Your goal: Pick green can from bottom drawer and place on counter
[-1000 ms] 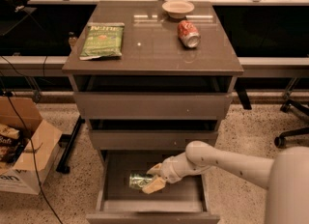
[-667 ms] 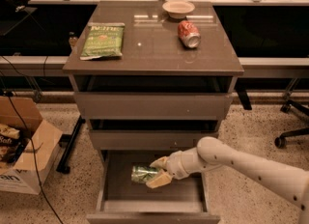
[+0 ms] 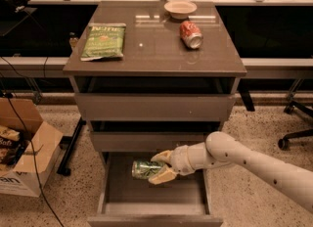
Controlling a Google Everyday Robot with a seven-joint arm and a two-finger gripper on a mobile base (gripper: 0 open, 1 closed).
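The green can point(image 3: 145, 169) lies sideways in my gripper point(image 3: 160, 166), whose pale fingers close on its right end. The can hangs above the floor of the open bottom drawer point(image 3: 152, 207), near the drawer's back. My white arm point(image 3: 254, 165) reaches in from the lower right. The counter point(image 3: 154, 50) is the glossy grey-brown top of the cabinet, well above the gripper.
On the counter lie a flat green snack bag point(image 3: 103, 40) at left, a red soda can point(image 3: 190, 34) on its side at right and a pale bowl point(image 3: 180, 9) at the back. A cardboard box point(image 3: 19, 160) stands at left; a chair base point(image 3: 296, 133) at right.
The gripper has lifted the green can up off the drawer floor and drawn it slightly toward the drawer's back; the arm has risen with it.
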